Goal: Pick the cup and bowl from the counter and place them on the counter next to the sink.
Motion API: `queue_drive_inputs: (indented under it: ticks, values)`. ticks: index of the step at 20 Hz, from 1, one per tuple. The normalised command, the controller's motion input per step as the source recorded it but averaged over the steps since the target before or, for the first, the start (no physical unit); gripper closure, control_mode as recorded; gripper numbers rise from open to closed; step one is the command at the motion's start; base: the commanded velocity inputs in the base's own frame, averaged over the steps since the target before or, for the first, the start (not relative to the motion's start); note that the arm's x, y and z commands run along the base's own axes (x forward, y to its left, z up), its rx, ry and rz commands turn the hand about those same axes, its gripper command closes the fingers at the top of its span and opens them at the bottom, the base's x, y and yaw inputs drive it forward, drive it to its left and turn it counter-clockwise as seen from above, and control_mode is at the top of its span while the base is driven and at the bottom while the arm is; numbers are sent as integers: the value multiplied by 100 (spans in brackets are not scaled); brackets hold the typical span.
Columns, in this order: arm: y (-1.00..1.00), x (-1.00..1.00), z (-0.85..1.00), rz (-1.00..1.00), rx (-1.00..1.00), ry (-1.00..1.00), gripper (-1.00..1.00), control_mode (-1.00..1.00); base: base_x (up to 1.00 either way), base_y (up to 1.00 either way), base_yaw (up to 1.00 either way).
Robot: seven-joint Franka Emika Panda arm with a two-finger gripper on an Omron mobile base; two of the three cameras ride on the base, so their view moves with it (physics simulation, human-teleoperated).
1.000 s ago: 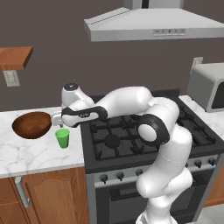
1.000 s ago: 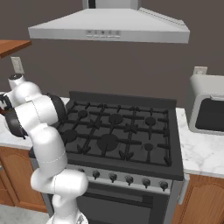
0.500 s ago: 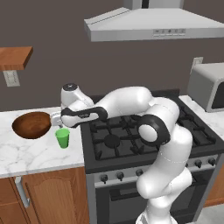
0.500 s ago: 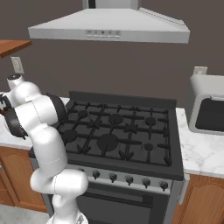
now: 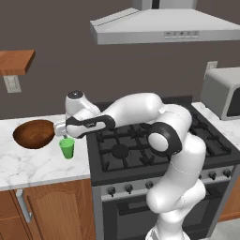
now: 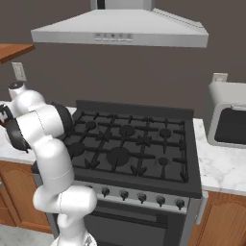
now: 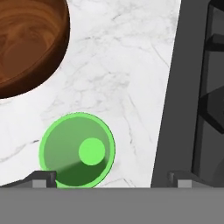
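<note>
From the left base view I have the bowl (image 5: 34,133) far left on the counter (image 5: 37,164), near the back edge, mouth up. Just right of it and nearer the front edge stands the cup (image 5: 67,148), upright, long axis vertical, mouth to the ceiling, close to the counter's right edge where the stove (image 5: 140,145) begins. My gripper (image 5: 62,131) hangs right above the cup, pointing down.

In the hand view I'm looking straight into the cup (image 7: 77,149): a green ring with the paler base inside. The bowl (image 7: 26,43) sits in the upper left corner, apart from the cup. The fingertips (image 7: 40,179) stand spread as wide as they go, gripping nothing; the left one sits at the cup's rim, the right one over by the stove's dark edge (image 7: 175,87), so the cup lies off-centre, toward the left finger.
</note>
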Motion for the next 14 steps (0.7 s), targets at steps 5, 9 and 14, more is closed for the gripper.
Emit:
queue_drive_inputs:
  ticks: [5,9,14]
  values:
    - [0,0,-23,0,0,0,-100,-100,0,0,0]
    - [0,0,-22,0,0,1,-100,-100,0,0,0]
    - [0,0,-27,0,0,1,-100,-100,0,0,0]
